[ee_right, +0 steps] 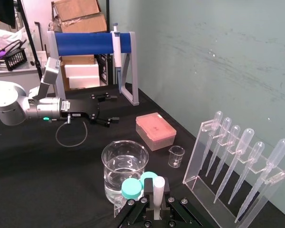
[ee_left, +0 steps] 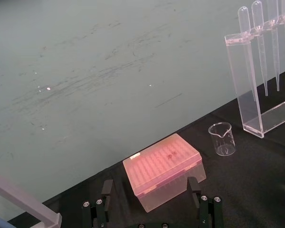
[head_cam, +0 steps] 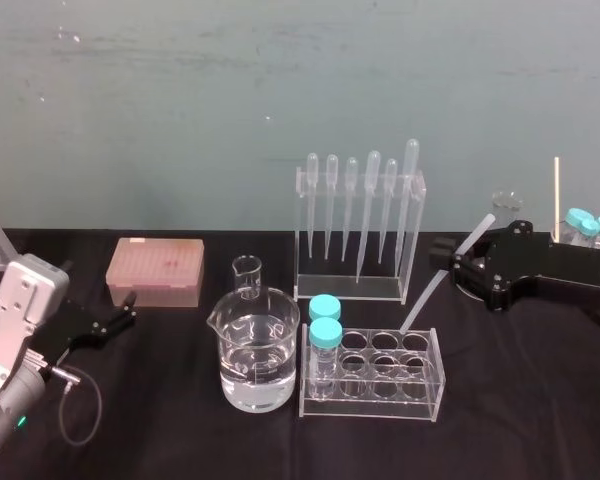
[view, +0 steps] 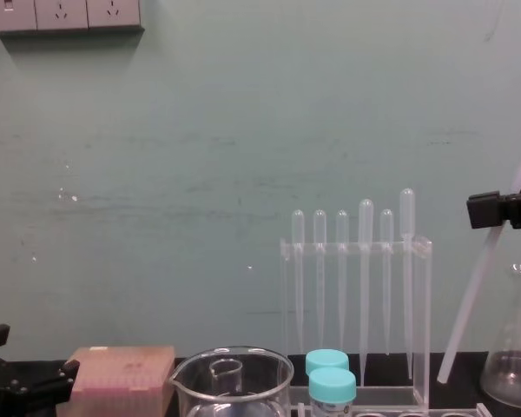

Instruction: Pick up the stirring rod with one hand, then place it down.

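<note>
The right gripper [head_cam: 452, 262] is at the right side of the head view. Its jaws pinch the stirring rod [head_cam: 427, 300] near the rod's top part. The rod is tilted. Its long line runs from upper right down to lower left. The top end sticks up past the gripper. The low end points down at the back right corner of the tube rack [head_cam: 380, 405]. I cannot tell if it touches the rack.

In the chest view the rod [view: 469, 304] leans the same way. Its low end comes down between the pipette rack [view: 421, 330] and the flask [view: 514, 365] at the right edge.

The black table [head_cam: 530, 400] has open room at the lower right of the head view, in front of the right gripper. There is more open room at the lower left, between the big beaker [head_cam: 258, 360] and the left gripper [head_cam: 127, 310].

The left gripper sits low at the left edge, near the pink box [head_cam: 155, 270]. Its jaws are spread apart and hold nothing.
</note>
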### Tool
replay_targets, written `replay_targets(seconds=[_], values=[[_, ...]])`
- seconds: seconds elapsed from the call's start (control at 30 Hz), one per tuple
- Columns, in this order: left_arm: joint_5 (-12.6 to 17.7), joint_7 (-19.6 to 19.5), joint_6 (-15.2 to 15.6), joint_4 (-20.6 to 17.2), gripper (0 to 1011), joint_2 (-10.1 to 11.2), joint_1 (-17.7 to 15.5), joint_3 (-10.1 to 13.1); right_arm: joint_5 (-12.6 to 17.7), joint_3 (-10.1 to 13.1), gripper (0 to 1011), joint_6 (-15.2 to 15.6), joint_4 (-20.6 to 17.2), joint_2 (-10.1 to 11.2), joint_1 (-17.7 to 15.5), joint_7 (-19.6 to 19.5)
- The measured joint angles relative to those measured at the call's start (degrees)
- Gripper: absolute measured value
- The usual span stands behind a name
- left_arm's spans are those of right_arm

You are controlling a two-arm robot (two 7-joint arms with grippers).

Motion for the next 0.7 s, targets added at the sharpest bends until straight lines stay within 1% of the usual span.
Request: replay_targets(seconds=[0.33, 0.7], values=[[0.0, 0.0, 0.0, 0.0, 1000, 0.0, 0.0, 0.0, -0.4, -1.4, 78, 0.4, 0.7, -0.3, 1.5, -0.2], [0.0, 0.0, 0.0, 0.0, 1000, 0.0, 0.0, 0.0, -0.8, -2.1, 78, 0.5, 1.4, -0.6, 2.5, -0.2]])
